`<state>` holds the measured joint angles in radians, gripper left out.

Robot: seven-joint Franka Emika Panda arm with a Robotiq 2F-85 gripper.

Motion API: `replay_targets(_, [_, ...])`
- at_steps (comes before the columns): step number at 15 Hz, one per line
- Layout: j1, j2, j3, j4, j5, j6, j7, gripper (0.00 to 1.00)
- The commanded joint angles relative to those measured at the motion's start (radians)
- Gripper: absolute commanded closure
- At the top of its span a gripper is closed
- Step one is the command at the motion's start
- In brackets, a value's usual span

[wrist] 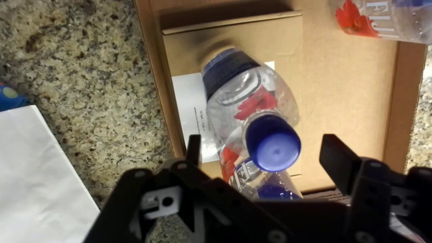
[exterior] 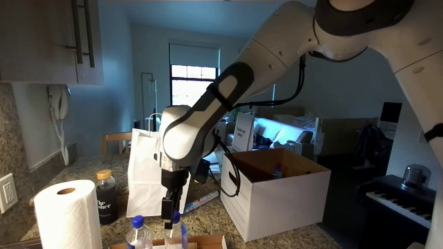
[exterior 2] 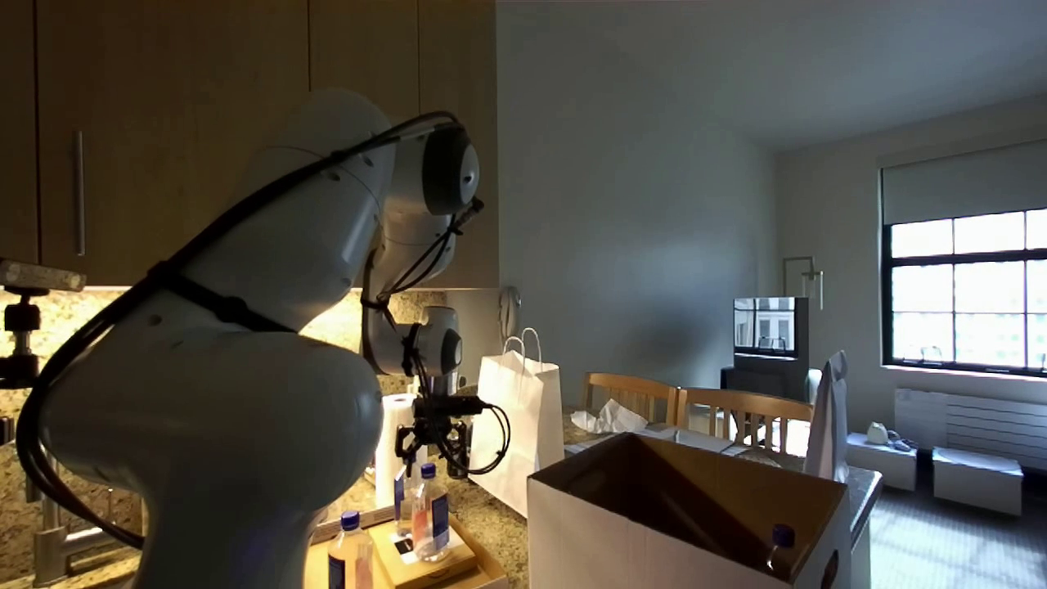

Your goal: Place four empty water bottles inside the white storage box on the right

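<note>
My gripper [wrist: 261, 143] is open, its fingers [wrist: 339, 158] on either side of the blue cap of a clear water bottle [wrist: 251, 91]; in the wrist view gaps show on both sides of the cap. This bottle [exterior 2: 431, 523] stands on a flat cardboard box. Close behind it a second water bottle [exterior 2: 403, 499] is partly hidden, also seen as a bottle [wrist: 236, 172] in the wrist view. A third bottle [exterior 2: 350, 556] stands nearer that camera. Inside the white storage box [exterior: 287, 207] one bottle [exterior: 277, 172] shows; its lower part is hidden by the wall.
A shallow cardboard tray [wrist: 405, 101] surrounds the flat cardboard box [wrist: 236, 33]. The tall white paper bag [exterior: 143, 173] stands close behind the gripper. Also on the granite counter are a paper towel roll [exterior: 67, 214], a dark bottle [exterior: 106, 204] and a blue-and-white tube [exterior: 201, 202].
</note>
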<state>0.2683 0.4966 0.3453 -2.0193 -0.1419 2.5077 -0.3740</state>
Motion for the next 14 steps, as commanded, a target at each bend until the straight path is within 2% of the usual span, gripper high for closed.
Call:
replay_targets(1, [0.022,0.016,-0.012,0.037,-0.015,-0.047,0.004,0.42])
replay_targets(8, [0.039,-0.001,-0.044,0.057,-0.017,-0.11,0.047,0.87])
replay_targets(14, [0.04,-0.011,-0.047,0.068,-0.033,-0.158,0.022,0.86])
